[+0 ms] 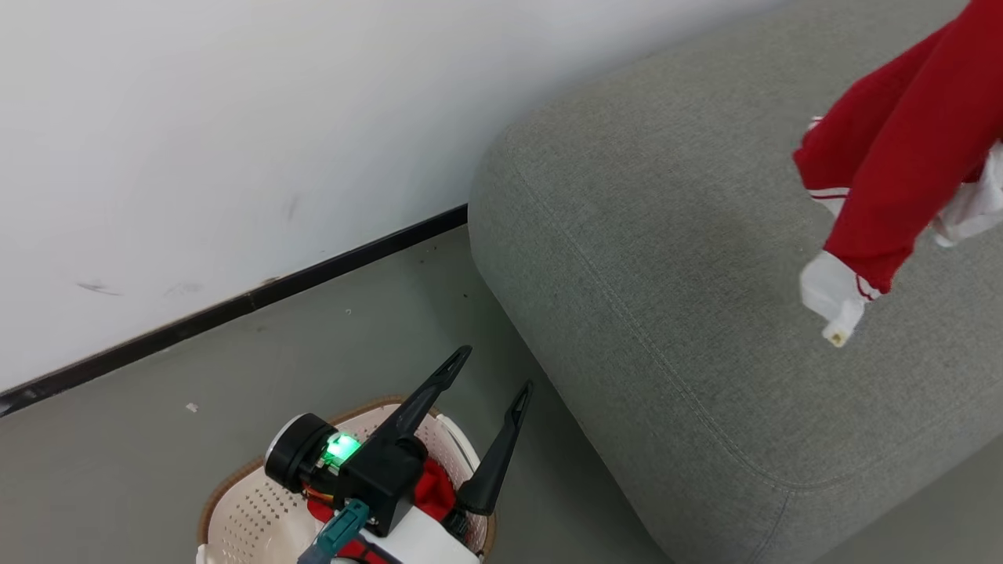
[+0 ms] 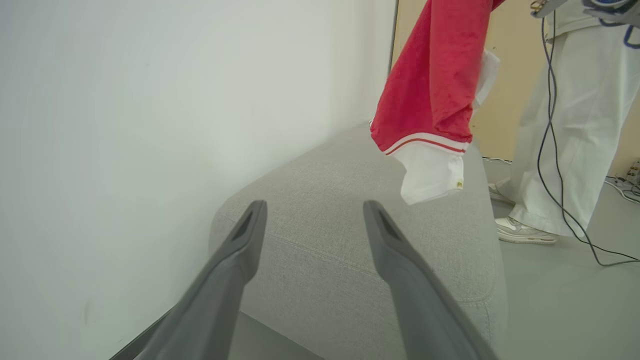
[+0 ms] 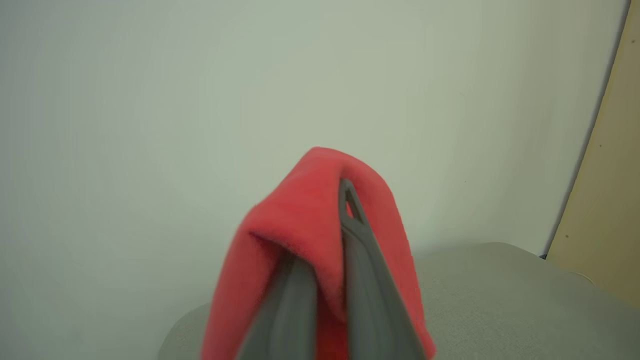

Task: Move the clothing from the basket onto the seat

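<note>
Now | basket (image 1: 244, 511): red garment (image 1: 433, 490) inside | hanging garment (image 1: 901, 157) above seat (image 1: 666, 274)

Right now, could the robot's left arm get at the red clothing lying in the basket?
Probably yes: the left gripper is open and empty above the basket, and nothing lies over the red clothing there, though its fingers point away toward the seat.

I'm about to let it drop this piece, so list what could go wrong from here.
1. The red garment is draped right over the shut right claw, so it may cling when the jaws open.
2. It hangs toward the end of the seat nearest a person's legs; its white cuff could drag it off that side.
3. A dangling cable close by might snag the arm.
</note>
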{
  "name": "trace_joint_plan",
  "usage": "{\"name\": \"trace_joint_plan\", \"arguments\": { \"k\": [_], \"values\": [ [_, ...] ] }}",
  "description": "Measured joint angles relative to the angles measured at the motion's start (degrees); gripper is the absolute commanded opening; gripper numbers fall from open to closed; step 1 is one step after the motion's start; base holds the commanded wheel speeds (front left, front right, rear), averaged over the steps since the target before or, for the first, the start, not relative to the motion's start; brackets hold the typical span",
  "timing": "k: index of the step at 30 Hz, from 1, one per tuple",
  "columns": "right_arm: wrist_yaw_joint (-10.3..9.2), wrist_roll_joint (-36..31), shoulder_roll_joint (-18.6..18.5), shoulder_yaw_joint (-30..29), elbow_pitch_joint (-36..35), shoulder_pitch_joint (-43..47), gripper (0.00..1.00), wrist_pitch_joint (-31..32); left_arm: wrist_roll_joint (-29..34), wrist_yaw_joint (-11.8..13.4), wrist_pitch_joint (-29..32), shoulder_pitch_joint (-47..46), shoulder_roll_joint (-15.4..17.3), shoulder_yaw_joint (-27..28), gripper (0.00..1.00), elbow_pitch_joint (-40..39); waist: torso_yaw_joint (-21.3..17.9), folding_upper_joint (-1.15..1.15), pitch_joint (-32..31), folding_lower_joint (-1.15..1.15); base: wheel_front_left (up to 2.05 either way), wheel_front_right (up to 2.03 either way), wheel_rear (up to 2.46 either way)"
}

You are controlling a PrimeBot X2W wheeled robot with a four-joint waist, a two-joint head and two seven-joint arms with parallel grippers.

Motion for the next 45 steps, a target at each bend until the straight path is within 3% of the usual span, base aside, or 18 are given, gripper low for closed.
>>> {"name": "trace_joint_plan", "arguments": {
  "k": [8,15,30,45],
  "values": [
    [0.0,0.0,-3.6,-3.7,6.0,-1.4,0.0,-0.6,1.8,0.0,1.7,-2.1,0.6,-0.8,1.0,-2.3,1.9,0.0,3.5,0.0,0.0,0.0,0.0],
    [0.0,-1.7,-5.2,-3.6,9.6,-3.4,0.0,-2.9,2.6,-0.2,3.1,-3.8,1.4,-1.5,1.0,-4.1,3.5,0.0,6.6,0.0,0.0,0.0,0.0],
    [0.0,-4.9,1.0,-3.7,21.0,-0.4,0.0,-7.2,3.5,-1.7,6.6,-7.2,2.3,-2.4,1.0,-6.3,5.7,0.0,13.2,0.0,0.0,0.0,0.0],
    [0.0,-7.2,2.3,-11.0,30.2,3.0,0.0,-8.2,3.9,-2.6,7.7,-10.3,3.3,-2.4,1.0,-7.3,6.1,0.0,18.3,0.0,0.0,0.0,0.0]
  ]
}}
